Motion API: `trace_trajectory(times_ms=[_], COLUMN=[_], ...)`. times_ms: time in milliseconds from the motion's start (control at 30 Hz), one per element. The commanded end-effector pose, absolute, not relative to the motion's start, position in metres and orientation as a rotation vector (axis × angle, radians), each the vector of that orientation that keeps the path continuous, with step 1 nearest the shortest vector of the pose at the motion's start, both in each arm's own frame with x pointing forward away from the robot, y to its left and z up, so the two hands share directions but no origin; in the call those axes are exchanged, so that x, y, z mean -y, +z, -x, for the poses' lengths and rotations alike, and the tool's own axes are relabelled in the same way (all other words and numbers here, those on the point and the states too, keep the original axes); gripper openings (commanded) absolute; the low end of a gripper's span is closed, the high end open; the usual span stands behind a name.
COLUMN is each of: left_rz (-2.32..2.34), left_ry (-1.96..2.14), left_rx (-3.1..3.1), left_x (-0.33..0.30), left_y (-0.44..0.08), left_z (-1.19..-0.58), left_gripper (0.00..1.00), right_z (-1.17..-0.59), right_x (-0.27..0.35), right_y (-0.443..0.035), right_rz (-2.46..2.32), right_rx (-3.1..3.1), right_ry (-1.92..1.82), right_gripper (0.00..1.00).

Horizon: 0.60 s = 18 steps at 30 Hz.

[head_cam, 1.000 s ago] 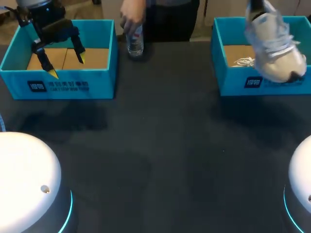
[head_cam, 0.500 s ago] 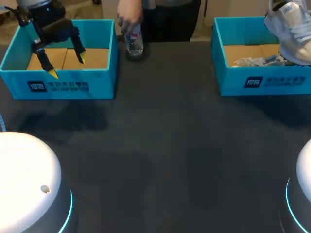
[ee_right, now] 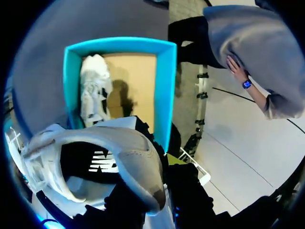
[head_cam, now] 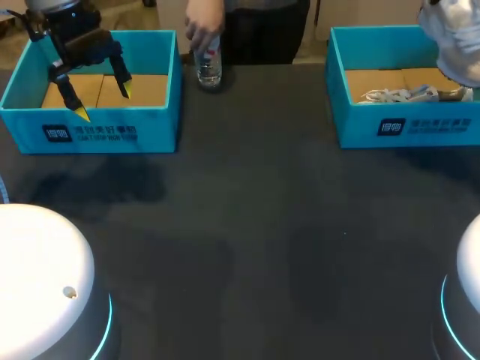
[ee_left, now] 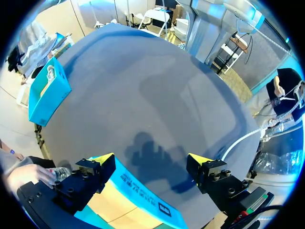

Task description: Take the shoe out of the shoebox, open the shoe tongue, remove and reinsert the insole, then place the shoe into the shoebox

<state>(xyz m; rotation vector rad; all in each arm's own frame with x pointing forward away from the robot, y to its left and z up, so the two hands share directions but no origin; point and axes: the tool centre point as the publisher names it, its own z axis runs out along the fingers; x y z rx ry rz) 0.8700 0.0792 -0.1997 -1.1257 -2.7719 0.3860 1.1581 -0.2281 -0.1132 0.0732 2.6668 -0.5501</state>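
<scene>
A white shoe (head_cam: 456,37) hangs high over the far right corner of the right blue shoebox (head_cam: 405,127). In the right wrist view my right gripper (ee_right: 163,192) is shut on the white shoe's (ee_right: 95,152) heel rim, with its dark opening facing the camera. Below it the shoebox (ee_right: 164,90) holds a second white shoe (ee_right: 93,95), whose laces (head_cam: 390,95) show in the head view. My left gripper (head_cam: 103,102) hangs open over the left blue shoebox (head_cam: 97,131), nothing between its fingers. In its own view the left gripper (ee_left: 151,162) straddles that box's wall (ee_left: 143,200).
A person's hand (head_cam: 202,26) holds a water bottle (head_cam: 208,66) standing at the table's far edge between the two boxes. The dark tabletop (head_cam: 247,225) stretches between the boxes and the front edge.
My right gripper has carried the white shoe away and to the right, from above the box's front wall to its far right corner. The left arm has not moved.
</scene>
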Motion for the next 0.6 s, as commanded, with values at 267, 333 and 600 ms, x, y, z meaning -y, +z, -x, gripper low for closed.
trace_trajectory(times_ms=[267, 333, 600], left_rz=[1.127, 1.127, 1.127], left_ry=[0.382, 0.382, 0.382], left_rx=[2.77, 2.77, 2.77], left_x=[-0.079, -0.079, -0.079], left_y=[-0.2, -0.2, -0.2], left_z=[-0.871, -0.871, -0.871], left_gripper=[1.0, 1.0, 1.0], right_z=[-1.226, -1.225, -1.217], right_x=[0.265, 0.273, 0.288], right_y=[-0.124, -0.127, -0.136], right_rz=[-0.391, -0.607, -1.101], right_rx=[-2.824, -2.839, -2.829], right_ry=[-0.472, -0.405, -0.281], right_gripper=[0.0, 0.0, 0.0])
